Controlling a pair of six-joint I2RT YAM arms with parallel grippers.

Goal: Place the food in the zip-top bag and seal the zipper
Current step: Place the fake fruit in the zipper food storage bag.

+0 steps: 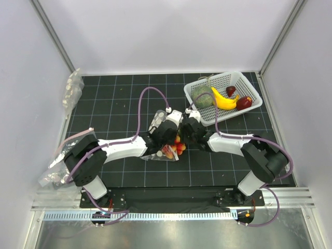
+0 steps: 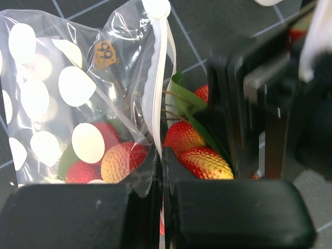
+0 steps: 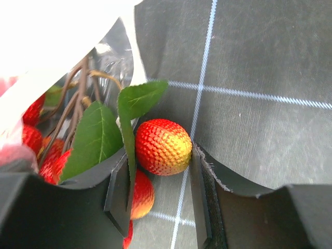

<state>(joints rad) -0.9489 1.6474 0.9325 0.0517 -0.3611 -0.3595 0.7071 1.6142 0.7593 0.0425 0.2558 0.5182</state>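
The food (image 1: 176,148) is a cluster of red-yellow bumpy fruits with green leaves, lying at the mat's middle, partly inside the zip-top bag (image 1: 158,153). The left wrist view shows the dotted bag (image 2: 57,93) with fruits (image 2: 122,161) in it and its white zipper strip (image 2: 155,88) running up from my jaws. My left gripper (image 2: 162,171) is shut on the bag's mouth edge. My right gripper (image 3: 158,171) is shut on one fruit (image 3: 162,146) of the cluster, with a leaf (image 3: 124,111) against the left finger. The two grippers (image 1: 179,129) sit close together.
A white basket (image 1: 233,83) at the back right holds a round green vegetable (image 1: 202,97), a banana (image 1: 224,100) and dark red items (image 1: 244,102). Plain clear bags (image 1: 52,174) lie at the left edge (image 1: 72,91) and near the left arm's base.
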